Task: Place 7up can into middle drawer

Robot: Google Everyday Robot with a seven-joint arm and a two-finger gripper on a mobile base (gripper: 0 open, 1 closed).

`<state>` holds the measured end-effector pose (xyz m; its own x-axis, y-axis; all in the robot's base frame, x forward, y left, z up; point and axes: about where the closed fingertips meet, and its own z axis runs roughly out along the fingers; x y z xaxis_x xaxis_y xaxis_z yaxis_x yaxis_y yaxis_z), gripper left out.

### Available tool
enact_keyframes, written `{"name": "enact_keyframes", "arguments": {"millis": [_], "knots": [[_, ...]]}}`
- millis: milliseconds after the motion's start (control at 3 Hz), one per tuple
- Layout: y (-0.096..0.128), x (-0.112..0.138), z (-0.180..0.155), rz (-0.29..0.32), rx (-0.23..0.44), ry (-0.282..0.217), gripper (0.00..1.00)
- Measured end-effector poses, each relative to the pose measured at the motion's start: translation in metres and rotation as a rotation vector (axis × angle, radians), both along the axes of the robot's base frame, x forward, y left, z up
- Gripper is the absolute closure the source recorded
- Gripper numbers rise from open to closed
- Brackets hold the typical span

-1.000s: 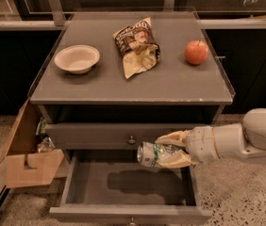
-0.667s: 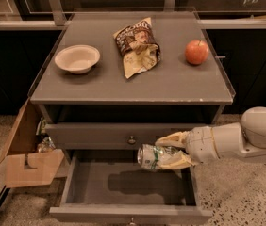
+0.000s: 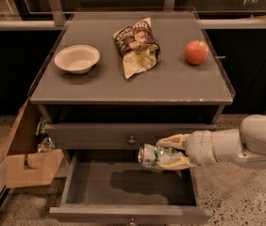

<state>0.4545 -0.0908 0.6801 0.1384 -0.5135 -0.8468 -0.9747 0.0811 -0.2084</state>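
- Gripping the 7up can [image 3: 151,156] sideways: the gripper [image 3: 167,155] has one finger above it and one below, both closed on its body.
- Long axis runs roughly level, left-right. The round silver end faces left, apparently the lid end; the other end points toward the wrist.
- Can hangs over the right half of the open middle drawer [image 3: 123,214], clear of the floor.
- Look: silver metal with green and white label patches.

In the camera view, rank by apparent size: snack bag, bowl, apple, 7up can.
Snack bag
Bowl
7up can, then apple; the can, in the claw over the middle drawer, is nearer.
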Motion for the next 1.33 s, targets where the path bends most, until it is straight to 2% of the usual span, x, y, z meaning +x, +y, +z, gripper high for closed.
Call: {"name": "enact_keyframes", "arguments": {"millis": [333, 667, 1333], "knots": [[-0.01, 0.01, -0.034, -0.089, 0.037, 0.03, 1.0], [-0.017, 0.014, -0.062, -0.134, 0.063, 0.07, 1.0], [-0.023, 0.02, -0.122, -0.184, 0.101, 0.179, 1.0]]}}
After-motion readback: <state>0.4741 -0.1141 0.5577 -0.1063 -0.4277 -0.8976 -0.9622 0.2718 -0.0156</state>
